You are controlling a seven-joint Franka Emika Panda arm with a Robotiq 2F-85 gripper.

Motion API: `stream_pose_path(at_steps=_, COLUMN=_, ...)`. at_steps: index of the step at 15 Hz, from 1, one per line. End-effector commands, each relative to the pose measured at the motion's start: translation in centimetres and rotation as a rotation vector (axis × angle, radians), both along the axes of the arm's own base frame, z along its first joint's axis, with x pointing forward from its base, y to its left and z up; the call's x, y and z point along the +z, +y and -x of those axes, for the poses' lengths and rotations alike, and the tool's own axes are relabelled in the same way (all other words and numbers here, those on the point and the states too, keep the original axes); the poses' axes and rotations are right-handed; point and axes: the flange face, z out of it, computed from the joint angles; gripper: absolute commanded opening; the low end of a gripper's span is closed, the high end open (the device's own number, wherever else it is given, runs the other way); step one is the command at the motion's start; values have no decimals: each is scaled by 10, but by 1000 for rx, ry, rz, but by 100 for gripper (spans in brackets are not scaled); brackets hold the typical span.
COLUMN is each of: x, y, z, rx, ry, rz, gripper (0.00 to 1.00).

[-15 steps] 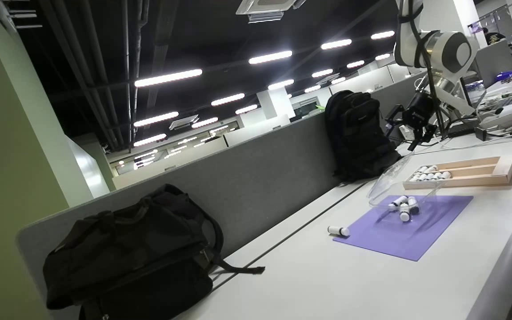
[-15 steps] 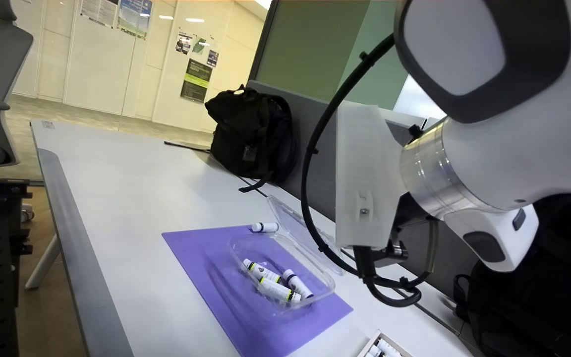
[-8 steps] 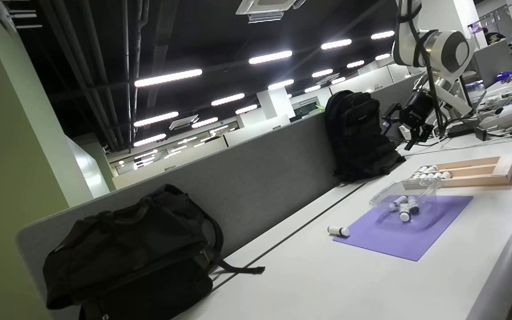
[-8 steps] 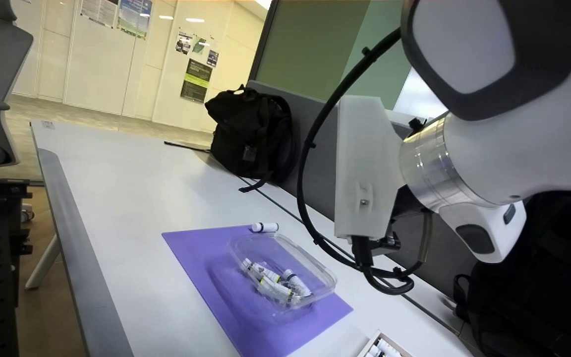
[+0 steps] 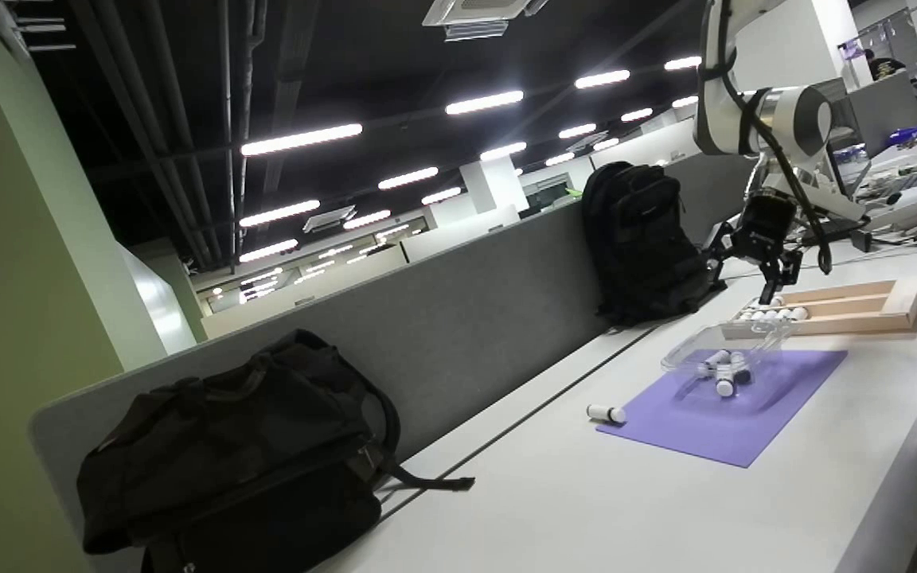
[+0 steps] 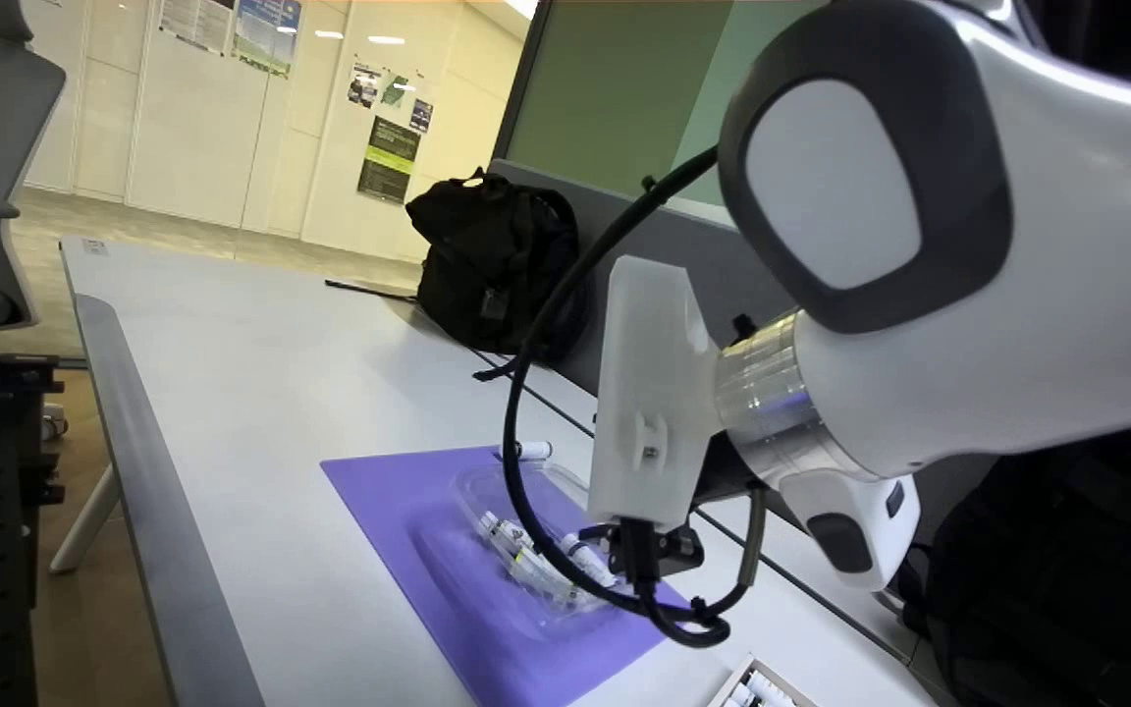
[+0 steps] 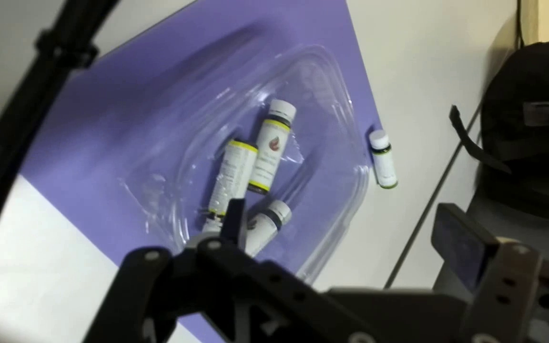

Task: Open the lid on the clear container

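Observation:
The clear container point(image 5: 677, 364) sits on the purple mat with three white bottles inside, plain in the wrist view point(image 7: 272, 147). Its clear lid point(image 5: 709, 338) lies down over the container; lid and rim are hard to tell apart. The container also shows in an exterior view point(image 6: 472, 483), partly hidden by my cable and wrist. My gripper point(image 5: 743, 288) is open and empty, above and behind the container, apart from it. In the wrist view my gripper point(image 7: 350, 228) has one finger overlapping the bottles and the other beyond the container's long edge.
The purple mat point(image 5: 745, 442) lies under the container. A loose white bottle point(image 5: 606, 413) lies at the mat's corner. A wooden tray point(image 5: 848, 322) with several bottles stands close behind. Black backpacks point(image 5: 641, 247) point(image 6: 497, 265) lean on the grey divider point(image 5: 498, 318).
One second ago the lid stood tilted open; by half a second ago it had dropped over the container. My open gripper has since moved lower and toward the container.

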Motion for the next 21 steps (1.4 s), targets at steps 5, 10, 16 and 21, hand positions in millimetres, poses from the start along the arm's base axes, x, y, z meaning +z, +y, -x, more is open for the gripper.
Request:
stream_pose_path(at_steps=5, x=-35, y=14, z=-8, rx=8, ry=138, rz=53, gripper=100)
stream_pose_path(at_steps=10, x=-34, y=16, z=-10, rx=-4, ry=153, rz=68, gripper=100)
stream_pose_path(at_steps=16, x=-14, y=10, z=-5, rx=12, ry=119, rz=42, gripper=100)
stream_pose_path(at_steps=21, x=4, y=-7, z=2, rx=-15, ry=89, rz=69, gripper=100)
